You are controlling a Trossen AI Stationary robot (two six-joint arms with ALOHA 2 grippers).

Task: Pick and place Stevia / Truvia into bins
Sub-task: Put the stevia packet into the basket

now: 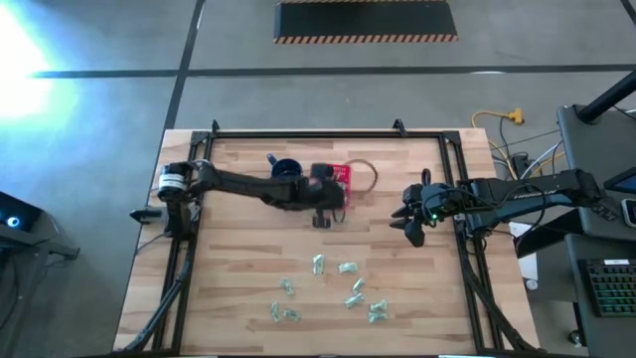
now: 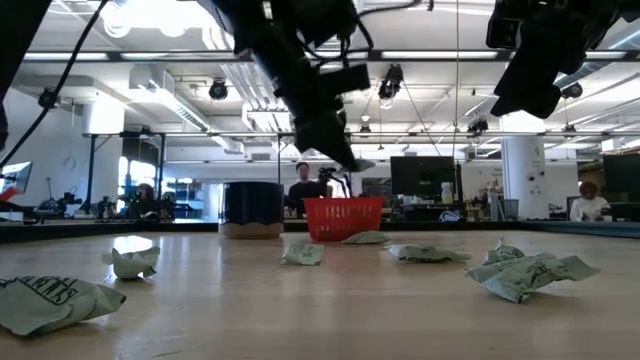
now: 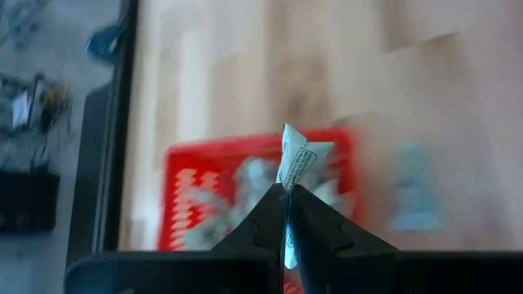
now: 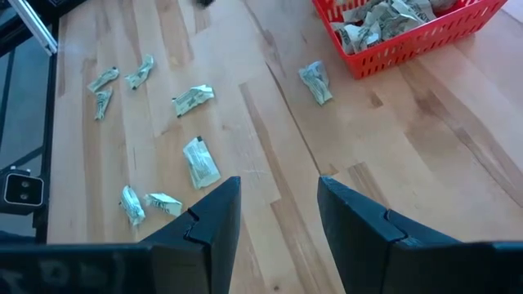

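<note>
Left pincer pinches a sachet above the red basket. Right pincer, spread, hangs over bare bench, near its right edge.

A pale wooden worktop of jointed planks is framed by dark metal rails. Around it, a grey concrete floor is crossed by a dark line, and a black mat edged with yellow-and-black hazard striping is laid at the far side. A bright glare is seen at one corner of the floor. Yellow cabling and a keyboard are placed beside the worktop. Beyond it, an open workshop is shown, lit by ceiling lamps, with exposed ducts, a white column, dark monitors and several seated people.
</note>
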